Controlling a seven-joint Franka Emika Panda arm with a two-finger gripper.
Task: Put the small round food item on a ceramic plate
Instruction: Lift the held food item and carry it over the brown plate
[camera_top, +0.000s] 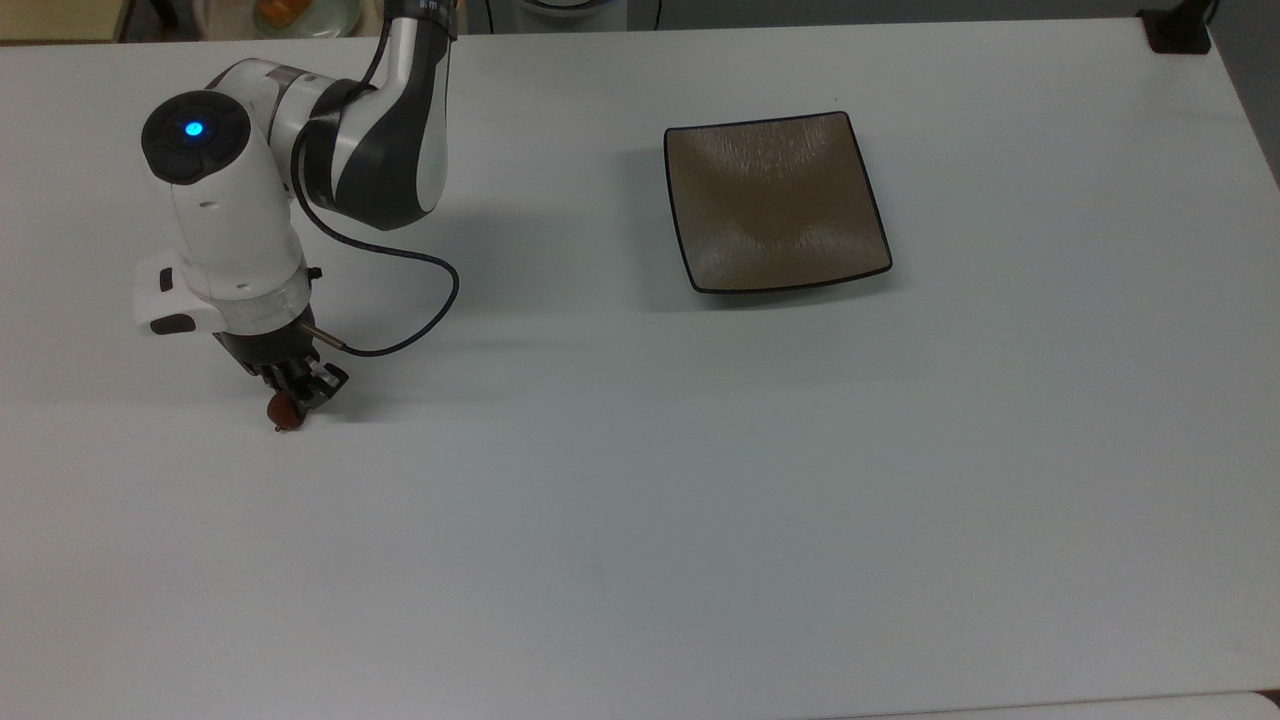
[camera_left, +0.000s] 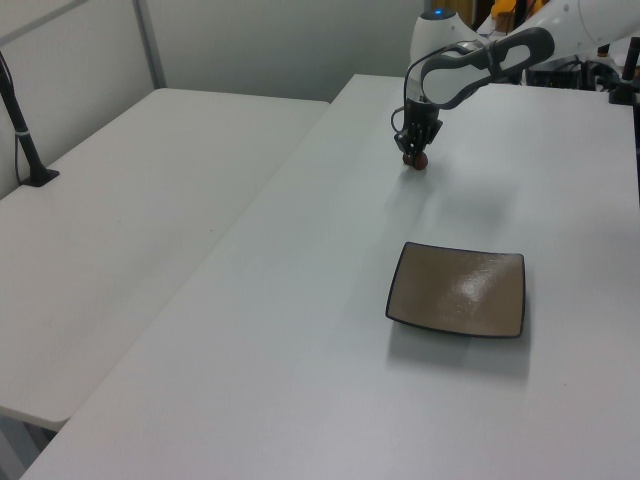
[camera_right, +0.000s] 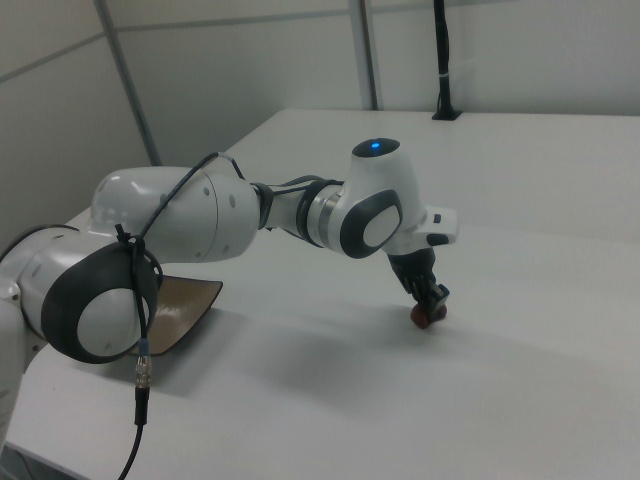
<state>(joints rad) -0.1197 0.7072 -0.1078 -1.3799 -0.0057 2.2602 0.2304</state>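
The small round food item (camera_top: 283, 411) is a dark reddish-brown lump resting on the white table (camera_top: 640, 500) at the top view's left. My gripper (camera_top: 290, 398) points down over it with its fingers closed in on its sides, so just the lower edge of the lump shows. The left view has the food item (camera_left: 420, 160) under the gripper (camera_left: 412, 155) at the far end of the table. Low on the table in the right view are the food item (camera_right: 424, 318) and gripper (camera_right: 433, 304). The square taupe ceramic plate (camera_top: 775, 200) lies far off toward the top view's right, with nothing on it.
A black cable (camera_top: 430, 290) loops from the wrist beside the arm. A black post base (camera_top: 1178, 30) stands at the table's far right corner in the top view. A second white table (camera_left: 120, 200) adjoins in the left view. The arm partly hides the plate (camera_right: 185, 310).
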